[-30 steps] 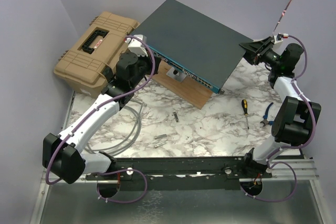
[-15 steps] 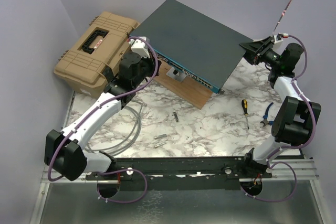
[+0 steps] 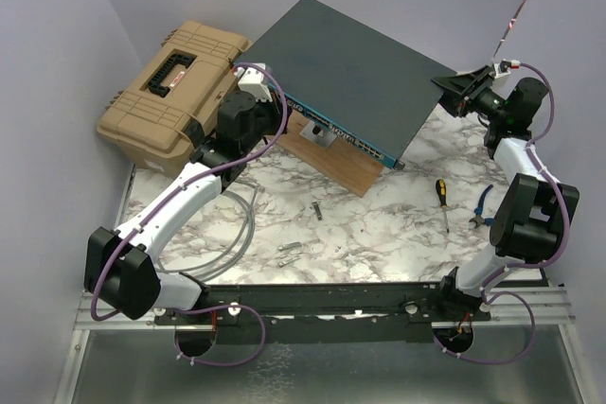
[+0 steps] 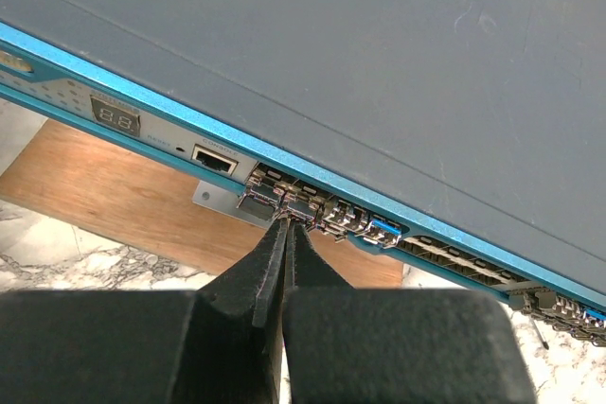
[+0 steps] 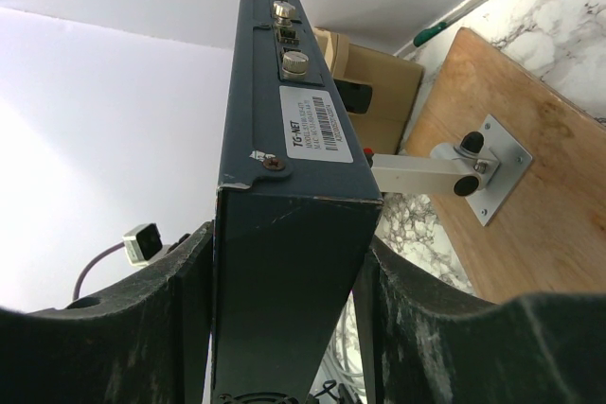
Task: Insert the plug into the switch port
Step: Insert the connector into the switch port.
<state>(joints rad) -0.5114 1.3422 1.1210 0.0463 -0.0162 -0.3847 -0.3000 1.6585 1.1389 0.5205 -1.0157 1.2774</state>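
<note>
The switch (image 3: 350, 63) is a flat dark grey-teal box, propped at a tilt, its blue port face toward the left arm. In the left wrist view the blue face (image 4: 142, 106) carries a row of sockets with several silver plugs (image 4: 301, 205) sitting in them. My left gripper (image 4: 284, 221) is shut, and its tips touch the silver plugs at the port row. I see nothing between the pads. It also shows in the top view (image 3: 282, 113). My right gripper (image 5: 286, 238) holds the switch's far corner (image 5: 284, 272), one finger on each flat side, and shows in the top view (image 3: 447, 92).
A tan toolbox (image 3: 175, 82) stands at the back left, next to the left wrist. A wooden board (image 3: 331, 163) with a metal bracket (image 5: 473, 172) lies under the switch. A screwdriver (image 3: 442, 203), pliers (image 3: 483, 207), a grey cable coil (image 3: 237, 234) and small metal bits (image 3: 289, 250) lie on the marble table.
My left arm has shifted a little downward. The right arm and the switch have not moved.
</note>
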